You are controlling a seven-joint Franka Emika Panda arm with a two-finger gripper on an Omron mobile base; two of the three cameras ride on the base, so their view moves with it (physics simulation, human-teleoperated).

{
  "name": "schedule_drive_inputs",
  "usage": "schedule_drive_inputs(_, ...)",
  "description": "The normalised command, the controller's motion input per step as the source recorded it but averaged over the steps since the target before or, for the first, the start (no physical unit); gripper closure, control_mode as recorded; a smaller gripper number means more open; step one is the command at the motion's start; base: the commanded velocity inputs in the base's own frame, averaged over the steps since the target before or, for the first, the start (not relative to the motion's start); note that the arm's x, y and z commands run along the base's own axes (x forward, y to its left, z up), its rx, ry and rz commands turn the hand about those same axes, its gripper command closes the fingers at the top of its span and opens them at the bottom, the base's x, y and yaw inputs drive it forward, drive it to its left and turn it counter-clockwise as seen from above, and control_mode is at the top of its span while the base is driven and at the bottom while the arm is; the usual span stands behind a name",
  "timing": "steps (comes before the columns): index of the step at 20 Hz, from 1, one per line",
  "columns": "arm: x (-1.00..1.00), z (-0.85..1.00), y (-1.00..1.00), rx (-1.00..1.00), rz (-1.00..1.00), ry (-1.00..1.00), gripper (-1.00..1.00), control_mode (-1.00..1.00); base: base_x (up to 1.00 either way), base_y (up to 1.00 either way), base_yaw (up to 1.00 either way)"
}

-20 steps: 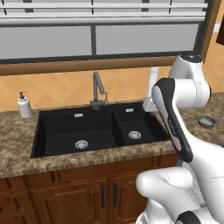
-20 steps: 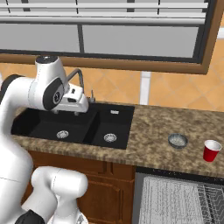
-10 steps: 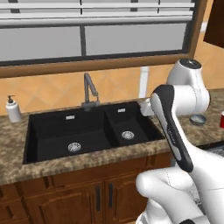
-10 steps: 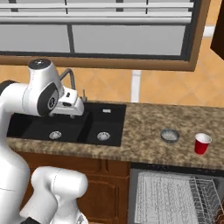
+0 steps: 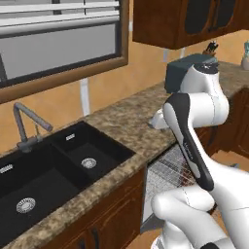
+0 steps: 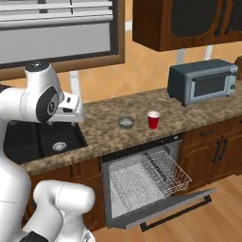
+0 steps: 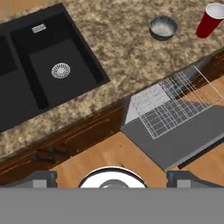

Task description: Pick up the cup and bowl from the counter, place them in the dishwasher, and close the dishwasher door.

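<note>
The red cup (image 6: 153, 119) stands upright on the brown granite counter (image 6: 104, 132), with the small grey bowl (image 6: 125, 123) just to its left. Below them the dishwasher (image 6: 142, 177) is open: its door (image 6: 179, 208) lies flat and the wire rack (image 6: 156, 172) is pulled out over it. My gripper (image 7: 111, 178) is open and holds nothing. It hangs over the floor in front of the counter, near the sink, left of both dishes. In the hand view the bowl (image 7: 163, 27) and cup (image 7: 210, 20) sit at the upper right, and the rack (image 7: 175, 105) and door (image 7: 183, 140) lie below them.
A black double sink (image 6: 42, 139) with a faucet (image 5: 26, 127) lies to the left of the dishes. A grey toaster oven (image 6: 202, 81) stands on the counter at the right, under dark wall cabinets (image 6: 189, 21). Wooden floor (image 6: 222, 208) lies in front of the open door.
The base has driven right and turned, so the whole scene has shifted: the sink slid left, and the open dishwasher and toaster oven came into view. The gripper stays open.
</note>
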Motion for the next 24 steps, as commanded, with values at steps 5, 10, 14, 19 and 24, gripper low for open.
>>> schedule_drive_inputs(5,0.00,0.00,0.00,0.00,0.00,0.00,-1.00,1.00,-0.05,0.39,-0.89)
schedule_drive_inputs(10,0.00,0.00,0.00,0.00,0.00,0.00,-1.00,1.00,0.27,0.68,-0.58)
schedule_drive_inputs(14,0.00,0.00,0.00,0.00,0.00,0.00,-1.00,1.00,0.57,0.69,-0.22)
schedule_drive_inputs(19,0.00,0.00,0.00,0.00,0.00,0.00,-1.00,1.00,0.76,0.00,-0.01)
schedule_drive_inputs(24,0.00,0.00,0.00,0.00,0.00,0.00,-1.00,1.00,0.70,-0.27,0.01)
